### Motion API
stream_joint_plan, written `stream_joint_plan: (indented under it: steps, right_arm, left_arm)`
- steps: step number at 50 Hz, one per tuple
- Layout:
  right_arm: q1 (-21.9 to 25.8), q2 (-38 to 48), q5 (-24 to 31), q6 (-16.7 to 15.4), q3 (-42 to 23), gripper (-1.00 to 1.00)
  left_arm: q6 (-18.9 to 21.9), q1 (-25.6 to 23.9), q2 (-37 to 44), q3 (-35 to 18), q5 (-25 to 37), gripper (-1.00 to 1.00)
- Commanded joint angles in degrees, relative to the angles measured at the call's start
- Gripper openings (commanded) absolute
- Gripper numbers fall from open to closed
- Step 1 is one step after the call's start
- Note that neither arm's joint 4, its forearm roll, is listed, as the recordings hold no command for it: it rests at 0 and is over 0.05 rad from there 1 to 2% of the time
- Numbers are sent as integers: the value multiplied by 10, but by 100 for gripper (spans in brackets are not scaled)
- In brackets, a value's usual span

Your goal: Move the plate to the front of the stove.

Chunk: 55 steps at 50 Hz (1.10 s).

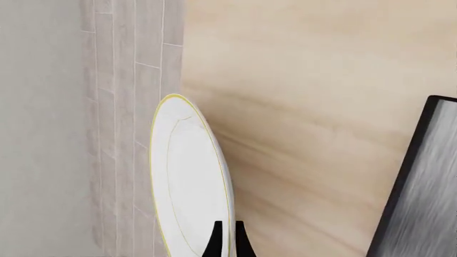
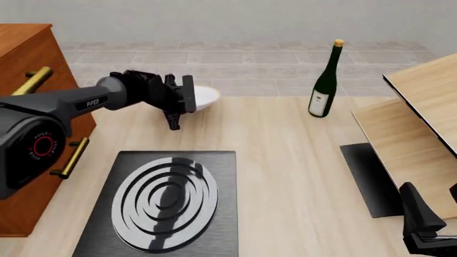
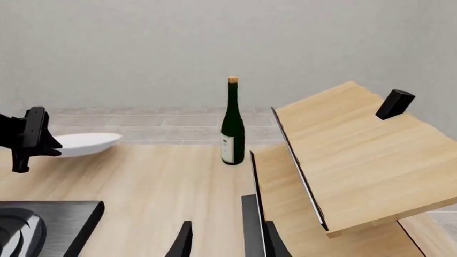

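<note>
Nearest the front camera lies the stove (image 2: 166,206), a flat black slab with silver-grey burner rings, sitting on the wooden table (image 2: 286,160) on the arms' side. Beyond its far edge the left gripper (image 2: 187,101) holds the plate (image 2: 203,97) by its near rim; in the left wrist view the two dark fingertips sit closed tight against the plate's edge, with the white dish and its thin yellow-gold rim running away from them. The plate appears lifted clear of the table, roughly level in the right wrist view, near the table's far edge where the tiled floor begins. A rim pinch suits a shallow dish that offers no other purchase, though it probably leaves the plate free to tip if carried fast. The plate carries nothing, and nothing rests on the stove's rings. A green wine bottle (image 2: 325,85) stands upright well to the right, apart from the carrying path. The right gripper (image 2: 421,227) rests low at the near right corner, beside a tilted wooden board structure (image 2: 421,123) and a plain black mat (image 2: 367,176); its fingers are parted and hold nothing, seemingly parked out of the way.
</note>
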Motion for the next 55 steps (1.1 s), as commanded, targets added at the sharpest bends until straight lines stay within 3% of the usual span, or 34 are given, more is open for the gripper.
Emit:
stream_joint_plan:
  steps: [1, 55]
  right_arm:
    - [0, 0, 0, 0, 0, 100]
    - [0, 0, 0, 0, 0, 100]
  left_arm:
    - [1, -3, 7, 12, -15, -100]
    - [1, 3, 51, 37, -56, -100]
